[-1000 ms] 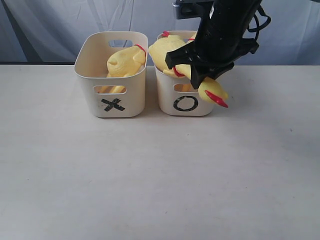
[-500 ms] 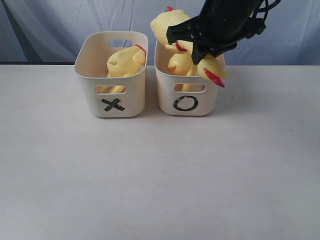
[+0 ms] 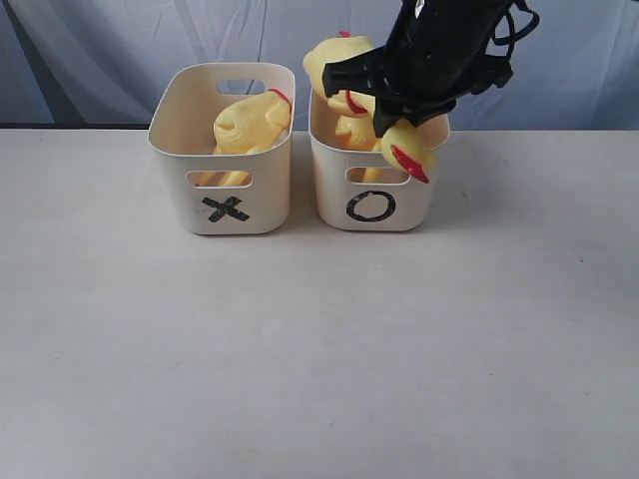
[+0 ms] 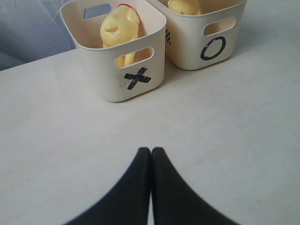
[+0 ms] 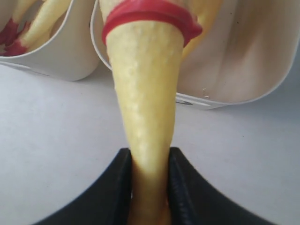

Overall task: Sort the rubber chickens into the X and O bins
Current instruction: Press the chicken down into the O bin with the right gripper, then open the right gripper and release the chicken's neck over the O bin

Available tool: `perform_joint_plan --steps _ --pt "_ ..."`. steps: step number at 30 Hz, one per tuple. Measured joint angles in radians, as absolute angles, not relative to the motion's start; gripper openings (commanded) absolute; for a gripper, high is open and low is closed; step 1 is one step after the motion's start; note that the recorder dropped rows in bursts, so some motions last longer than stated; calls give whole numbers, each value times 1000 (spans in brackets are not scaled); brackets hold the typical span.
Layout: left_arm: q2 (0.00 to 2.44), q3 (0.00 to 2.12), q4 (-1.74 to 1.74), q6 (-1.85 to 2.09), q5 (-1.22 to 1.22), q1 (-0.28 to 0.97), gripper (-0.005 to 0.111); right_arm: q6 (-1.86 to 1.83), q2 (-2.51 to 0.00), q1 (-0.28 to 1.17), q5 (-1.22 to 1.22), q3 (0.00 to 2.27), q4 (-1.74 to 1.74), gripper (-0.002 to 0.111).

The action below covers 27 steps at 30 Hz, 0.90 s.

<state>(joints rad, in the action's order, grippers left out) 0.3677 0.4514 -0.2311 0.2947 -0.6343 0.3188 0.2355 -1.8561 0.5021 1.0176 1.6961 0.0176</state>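
The X bin stands left of the O bin at the back of the table. One yellow rubber chicken lies in the X bin, and another sits in the O bin. My right gripper hangs over the O bin, shut on the neck of a third chicken. Its red-beaked head dangles over the bin's front rim, and a red ring circles the neck. My left gripper is shut and empty, high over the table in front of the bins.
A blue-grey curtain hangs behind the table. The pale tabletop stretches in front of the bins. The right arm with its cables leans in from the upper right over the O bin.
The right gripper lifted the held chicken up from the O bin's front, then shifted slightly left and down above the bin. The left gripper has not moved.
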Motion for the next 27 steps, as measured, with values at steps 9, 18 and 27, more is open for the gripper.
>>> perform_joint_plan --steps 9,18,27 --pt "368 451 -231 295 -634 319 0 239 -1896 502 1035 1696 15 -1" --pt "368 451 -231 295 -634 319 0 205 -1926 504 1079 1696 13 10" --pt "368 451 -231 295 -634 319 0 198 -1926 504 1104 1696 0 49"
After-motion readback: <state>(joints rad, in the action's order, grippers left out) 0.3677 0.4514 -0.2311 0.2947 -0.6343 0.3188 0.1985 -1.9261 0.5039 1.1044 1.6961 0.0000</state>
